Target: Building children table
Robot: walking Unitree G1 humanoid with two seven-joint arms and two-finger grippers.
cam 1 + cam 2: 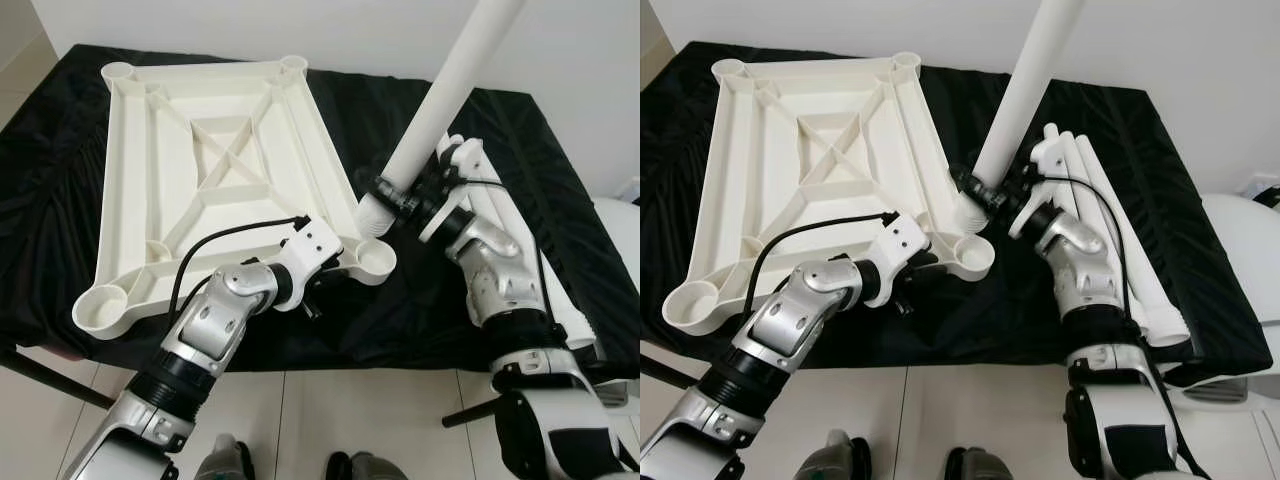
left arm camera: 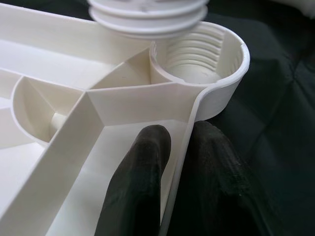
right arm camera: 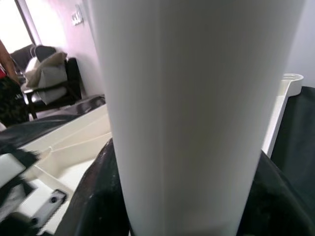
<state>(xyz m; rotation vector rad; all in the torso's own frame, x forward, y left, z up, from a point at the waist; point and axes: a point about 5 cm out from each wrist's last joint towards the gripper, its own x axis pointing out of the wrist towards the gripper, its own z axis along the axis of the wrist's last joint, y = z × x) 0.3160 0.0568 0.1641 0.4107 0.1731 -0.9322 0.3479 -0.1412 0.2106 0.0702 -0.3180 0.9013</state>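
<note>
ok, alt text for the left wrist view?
The left gripper's two black fingers pinch the side wall of the upturned white tabletop beside its threaded corner socket. The threaded end of a white table leg hangs just above that socket, not yet inside.

Black cloth [image 1: 420,300] covers worktop. White tiled floor [image 1: 350,400] below. White wall [image 1: 580,60] behind. Dark sofa [image 3: 54,83] with pale bundle [image 3: 47,66] in background; person [image 3: 7,93] at edge.

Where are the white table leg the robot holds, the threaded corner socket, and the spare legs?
table leg [image 1: 440,105]: left eye view, middle of its shaft.
threaded corner socket [image 2: 199,61]: left wrist view, inner threads.
spare legs [image 1: 1110,230]: right eye view, middle of the bundle.
</note>
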